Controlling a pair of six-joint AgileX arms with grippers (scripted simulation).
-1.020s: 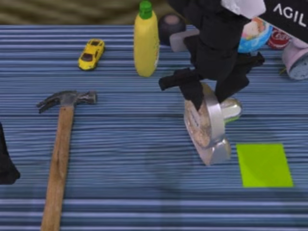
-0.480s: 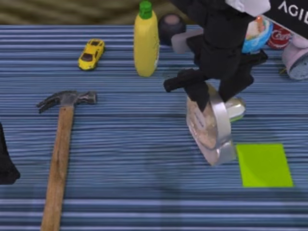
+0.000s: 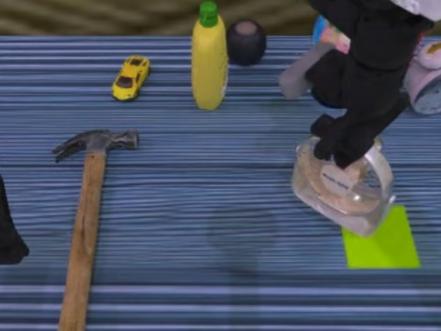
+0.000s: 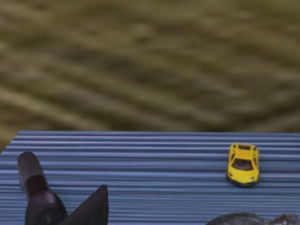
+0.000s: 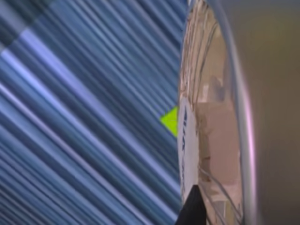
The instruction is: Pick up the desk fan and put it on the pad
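The desk fan (image 3: pixel 344 187) is a silver ring with a beige speckled grille and a central label. It hangs tilted with the grille facing up, and it overlaps the far-left corner of the lime-green pad (image 3: pixel 389 245). My right gripper (image 3: pixel 339 148) is shut on the desk fan's rim from above. In the right wrist view the fan (image 5: pixel 211 117) fills the right side beside one dark fingertip (image 5: pixel 192 208), and a sliver of the pad (image 5: pixel 171 120) shows past it. My left gripper (image 3: pixel 8 238) is parked open at the table's left edge.
A hammer (image 3: pixel 86 207) lies lengthwise on the left half of the table. At the back are a yellow toy car (image 3: pixel 131 76), a yellow bottle (image 3: pixel 209 58) and a dark round object (image 3: pixel 246 41). A pale pink alarm clock (image 3: pixel 427 86) stands at the back right, behind my right arm.
My right arm has carried the fan to the right and turned its grille from sideways to upward. The fan now covers part of the pad's corner. The left arm has not moved.
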